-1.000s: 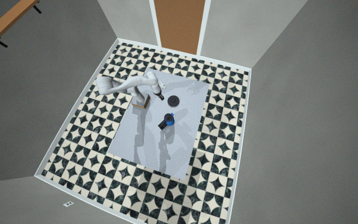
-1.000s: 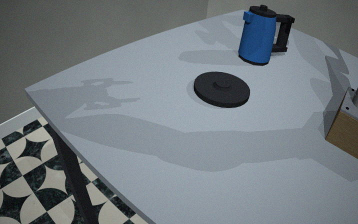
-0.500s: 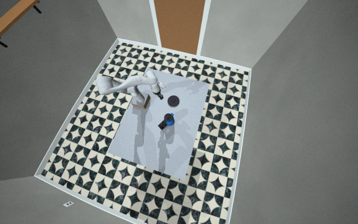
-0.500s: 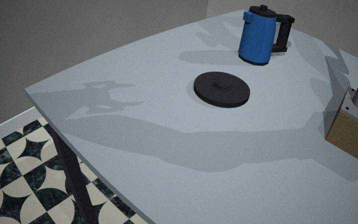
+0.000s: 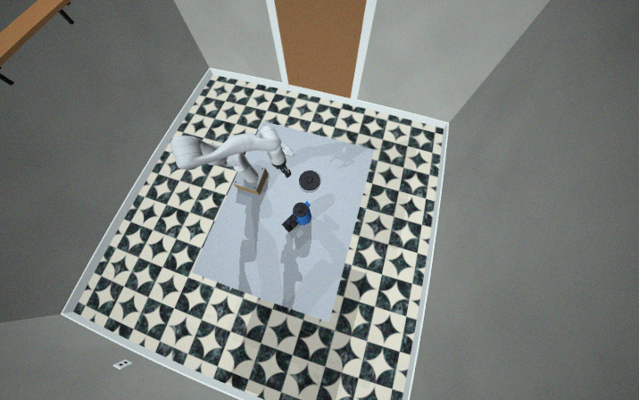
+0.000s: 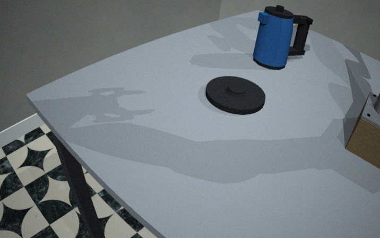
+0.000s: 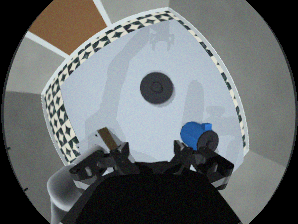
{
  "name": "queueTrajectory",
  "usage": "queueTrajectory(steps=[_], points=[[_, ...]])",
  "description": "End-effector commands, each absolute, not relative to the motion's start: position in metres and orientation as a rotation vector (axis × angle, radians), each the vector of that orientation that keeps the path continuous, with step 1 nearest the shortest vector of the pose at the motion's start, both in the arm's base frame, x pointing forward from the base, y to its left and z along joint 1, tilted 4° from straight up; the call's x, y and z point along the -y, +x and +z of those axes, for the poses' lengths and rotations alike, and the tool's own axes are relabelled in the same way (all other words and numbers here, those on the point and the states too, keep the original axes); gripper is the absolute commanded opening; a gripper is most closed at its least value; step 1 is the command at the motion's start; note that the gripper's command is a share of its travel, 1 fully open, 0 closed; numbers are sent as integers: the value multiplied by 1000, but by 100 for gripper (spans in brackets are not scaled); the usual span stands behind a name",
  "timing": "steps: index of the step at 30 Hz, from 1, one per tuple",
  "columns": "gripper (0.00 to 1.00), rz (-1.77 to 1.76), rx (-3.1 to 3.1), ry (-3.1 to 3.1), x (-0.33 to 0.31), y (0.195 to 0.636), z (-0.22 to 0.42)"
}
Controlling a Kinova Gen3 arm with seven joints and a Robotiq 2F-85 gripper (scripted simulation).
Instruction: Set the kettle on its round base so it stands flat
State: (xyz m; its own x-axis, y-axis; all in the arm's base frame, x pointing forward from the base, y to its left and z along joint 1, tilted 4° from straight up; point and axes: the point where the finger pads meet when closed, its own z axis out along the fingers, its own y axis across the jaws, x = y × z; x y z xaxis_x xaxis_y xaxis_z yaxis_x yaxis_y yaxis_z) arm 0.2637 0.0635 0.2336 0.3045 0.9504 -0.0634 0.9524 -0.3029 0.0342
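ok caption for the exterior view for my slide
Blue kettle standing upright on the table, apart from its round black base, stud up; end effector out of frame.

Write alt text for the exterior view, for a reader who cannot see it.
A blue kettle with a black handle stands upright on a grey table, apart from its round black base, which lies flat with its stud up. No arm is in view.

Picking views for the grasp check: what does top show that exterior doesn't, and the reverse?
Only top: the arm and its open, empty gripper, up above the table beside the base, plus the door and whole floor. Only exterior: the stud on the base and the gap behind the kettle's handle. Both: the blue kettle upright on the table, apart from the black base.
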Motion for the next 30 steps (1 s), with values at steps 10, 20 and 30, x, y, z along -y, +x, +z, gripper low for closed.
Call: queueTrajectory(steps=[10, 20, 30], points=[[80, -49, -1817, 2482, -64, 263, 234], [80, -49, -1817, 2482, -62, 264, 234], [80, -49, -1817, 2482, -42, 281, 235]])
